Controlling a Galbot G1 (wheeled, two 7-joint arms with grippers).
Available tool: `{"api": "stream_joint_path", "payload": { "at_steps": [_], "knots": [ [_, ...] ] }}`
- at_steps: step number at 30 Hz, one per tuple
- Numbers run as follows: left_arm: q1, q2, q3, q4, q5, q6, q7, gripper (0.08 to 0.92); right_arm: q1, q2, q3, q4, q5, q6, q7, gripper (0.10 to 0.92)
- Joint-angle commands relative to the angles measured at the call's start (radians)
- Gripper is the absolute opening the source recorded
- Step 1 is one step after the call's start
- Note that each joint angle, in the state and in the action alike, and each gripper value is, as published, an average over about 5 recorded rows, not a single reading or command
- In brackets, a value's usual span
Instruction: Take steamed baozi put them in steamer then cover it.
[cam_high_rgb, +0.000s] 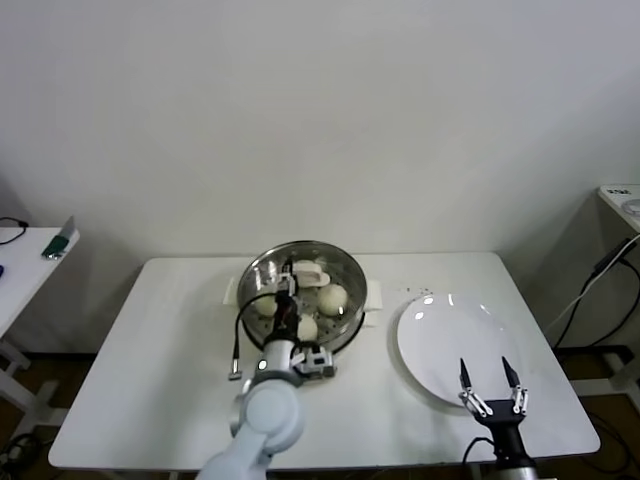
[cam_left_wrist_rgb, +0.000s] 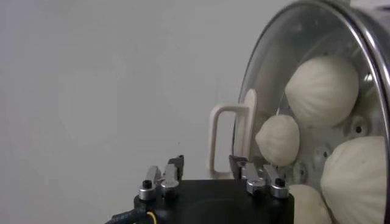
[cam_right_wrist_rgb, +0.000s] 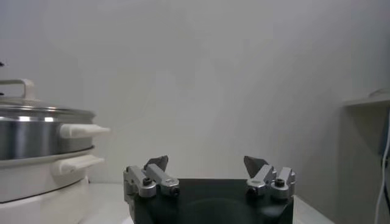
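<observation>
Black-tipped jaws of the left gripper (cam_left_wrist_rgb: 207, 167) stand parted, just off the cream handle (cam_left_wrist_rgb: 230, 139) of the cover (cam_high_rgb: 304, 282), gripping nothing. That glass cover sits on the steamer (cam_high_rgb: 350, 270) at twelve o'clock on the table (cam_high_rgb: 160, 370), with the steamed baozi (cam_high_rgb: 333, 297) visible under it. At five o'clock the right gripper (cam_high_rgb: 488, 378) hangs with jaws spread over the white plate (cam_high_rgb: 430, 340). Likely risk: a withdrawing fingertip could snag the handle and drag the cover askew, leaving the steamer part uncovered.
</observation>
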Motion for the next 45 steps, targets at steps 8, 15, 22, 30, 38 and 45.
{"api": "stream_joint_path", "payload": {
  "at_steps": [8,15,22,30,38,45],
  "knots": [
    [0.182,0.082,-0.075,-0.302,-0.337,-0.061,-0.119,0.793,0.001,0.001,-0.006,0.016,-0.022,-0.063,-0.008,0.823],
    [0.301,0.07,-0.411,-0.316,-1.018,-0.327,-0.333,0.822,-0.025,-0.005,-0.017,0.082,-0.015,-0.141,0.057,0.823],
    [0.497,0.142,-0.776,-0.223,-1.601,-0.557,-0.288,0.823,-0.04,-0.041,-0.049,0.117,0.005,-0.151,0.087,0.823],
    [0.674,0.137,-0.757,-0.088,-1.651,-0.809,-0.323,0.823,-0.028,-0.003,-0.031,0.09,-0.017,-0.146,0.073,0.823],
    [0.673,0.095,-0.668,0.023,-1.619,-0.899,-0.329,0.823,-0.026,-0.015,-0.031,0.059,0.021,-0.176,0.076,0.823],
    [0.679,0.08,-0.646,0.033,-1.616,-0.911,-0.331,0.823,-0.028,-0.024,-0.035,0.054,0.048,-0.184,0.075,0.823]
  ]
}}
